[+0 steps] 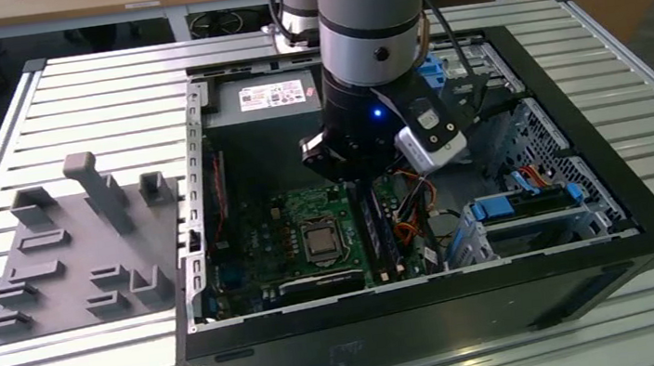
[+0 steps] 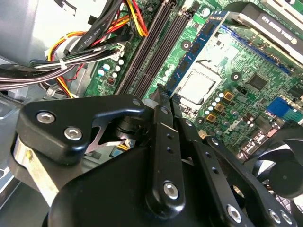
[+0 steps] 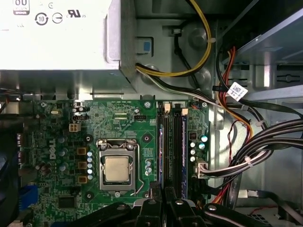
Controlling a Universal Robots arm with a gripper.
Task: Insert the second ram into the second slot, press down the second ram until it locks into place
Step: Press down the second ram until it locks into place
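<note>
Your gripper (image 2: 160, 98), tips pressed together, hovers at the end of the second ram (image 2: 199, 47), a light, stiff, fragile board: take its edges, never the chips.

One robot arm (image 1: 370, 19), one gripper (image 2: 163, 97), one computer case (image 1: 420, 331), one motherboard (image 3: 123, 120), one processor (image 3: 117, 169), one power supply (image 3: 57, 47), one grey tray (image 1: 86, 255).

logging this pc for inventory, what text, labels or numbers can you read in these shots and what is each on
Nothing can be quoted reliably.
Power supply label: printed lines, too small to read in the exterior view.
White cable tag: a small code pattern, too small to read.
Motherboard: white lettering among the parts, too small to give reliably.
</note>
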